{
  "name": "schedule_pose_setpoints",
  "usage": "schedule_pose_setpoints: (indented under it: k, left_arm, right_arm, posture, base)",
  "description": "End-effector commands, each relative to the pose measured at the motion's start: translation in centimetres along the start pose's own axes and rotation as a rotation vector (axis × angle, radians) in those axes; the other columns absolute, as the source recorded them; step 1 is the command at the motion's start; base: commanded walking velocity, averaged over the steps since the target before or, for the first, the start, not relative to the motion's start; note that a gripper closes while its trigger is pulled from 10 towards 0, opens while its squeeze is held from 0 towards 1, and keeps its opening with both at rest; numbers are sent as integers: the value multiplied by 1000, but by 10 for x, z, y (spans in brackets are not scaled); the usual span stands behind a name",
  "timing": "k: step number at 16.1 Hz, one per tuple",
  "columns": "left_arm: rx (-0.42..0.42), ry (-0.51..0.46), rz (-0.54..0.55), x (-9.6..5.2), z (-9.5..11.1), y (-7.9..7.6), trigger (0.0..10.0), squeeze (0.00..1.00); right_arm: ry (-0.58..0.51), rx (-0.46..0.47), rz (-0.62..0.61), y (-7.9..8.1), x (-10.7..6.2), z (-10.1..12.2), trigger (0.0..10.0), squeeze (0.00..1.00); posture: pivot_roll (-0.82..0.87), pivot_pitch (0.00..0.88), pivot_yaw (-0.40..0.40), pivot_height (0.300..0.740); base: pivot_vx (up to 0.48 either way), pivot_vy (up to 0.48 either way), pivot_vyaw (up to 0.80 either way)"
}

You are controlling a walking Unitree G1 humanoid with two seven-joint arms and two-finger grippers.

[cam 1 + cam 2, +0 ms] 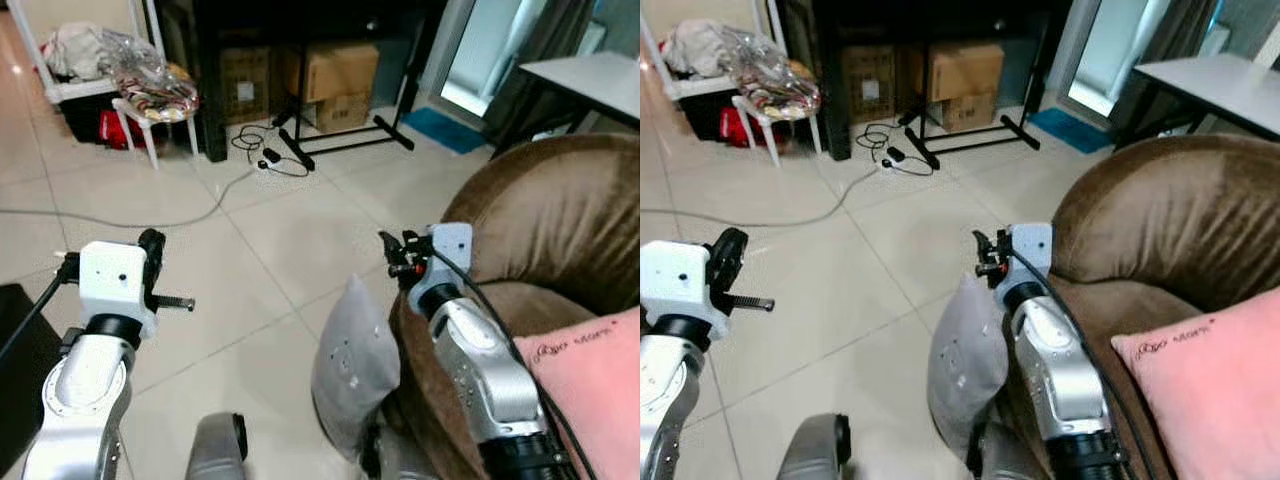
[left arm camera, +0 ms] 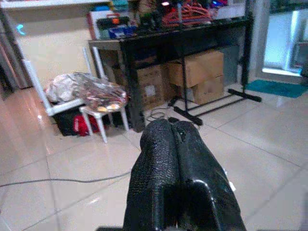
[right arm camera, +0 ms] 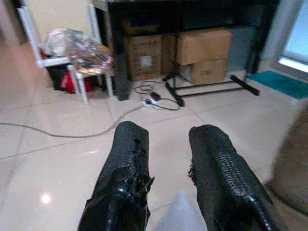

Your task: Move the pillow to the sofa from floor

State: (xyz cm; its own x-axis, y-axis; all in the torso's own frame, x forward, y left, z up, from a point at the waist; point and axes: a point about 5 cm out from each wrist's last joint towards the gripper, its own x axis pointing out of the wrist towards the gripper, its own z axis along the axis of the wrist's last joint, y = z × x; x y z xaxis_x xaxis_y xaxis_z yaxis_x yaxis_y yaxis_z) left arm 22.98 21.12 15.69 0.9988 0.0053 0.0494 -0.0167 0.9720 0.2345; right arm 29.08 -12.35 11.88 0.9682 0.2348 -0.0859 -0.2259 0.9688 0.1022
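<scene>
**Pillow on the floor against the sofa, both grippers raised and empty**

The right gripper (image 3: 166, 168) hangs above the tiled floor (image 1: 250, 250) with its two black fingers (image 3: 122, 178) spread apart and nothing between them; in the right wrist view a pale grey tip of the pillow shows just below the gap. The left gripper (image 2: 175, 163) is held up on the robot's left with its fingers pressed together, gripping nothing.

The grey pillow (image 1: 355, 365) stands on edge on the floor, leaning against the front of the brown sofa (image 1: 560, 220), just beside the right arm. A pink cushion (image 1: 595, 385) lies on the sofa seat. Farther off, a white cable (image 1: 130, 218) crosses the tiles, and cardboard boxes (image 1: 335, 85) sit under a dark table.
</scene>
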Motion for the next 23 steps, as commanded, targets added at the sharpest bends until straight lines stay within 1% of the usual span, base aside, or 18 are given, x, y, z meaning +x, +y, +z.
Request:
schedule_pose_setpoints:
  k: [1,3,4,10,16,20,21,22,23]
  left_arm:
    - [3,-12,-19,1,3,-5,10000,0]
    - [14,-4,-10,0,1,-5,10000,0]
    - [25,5,-7,0,-1,-5,10000,0]
    - [35,19,-23,-4,-3,-8,10000,0]
    - [36,34,-22,-8,-5,-8,10000,0]
    - [31,30,-19,-7,-4,-7,10000,0]
    - [26,27,-19,-8,-4,-7,10000,0]
    - [11,19,-24,-8,-2,-6,10000,0]
    - [3,14,-30,-8,-2,-6,10000,0]
  right_arm:
    - [-15,4,-23,-8,-2,3,10000,0]
    - [3,4,4,-5,-2,0,10000,0]
    - [12,9,30,-3,-2,-1,10000,0]
    - [42,21,94,0,0,-4,10000,0]
    - [56,38,86,-2,-2,-5,10000,0]
    - [50,41,88,0,1,-3,10000,0]
    - [47,30,87,0,1,-3,10000,0]
    - [43,-10,109,2,1,-2,10000,0]
    - [44,-30,131,4,0,-2,10000,0]
  posture:
    - [40,0,-89,606]
    - [40,0,-88,606]
    - [40,0,-88,596]
    - [41,0,-87,551]
    - [42,0,-86,511]
    - [42,0,-86,511]
    - [44,0,-88,511]
    - [44,0,-88,511]
    - [44,0,-88,511]
  base:
    - [0,0,0]
    - [0,0,0]
    - [0,0,0]
    - [0,0,0]
    - [0,0,0]
    - [0,0,0]
    - [0,0,0]
    - [0,0,0]
    - [274,0,800]
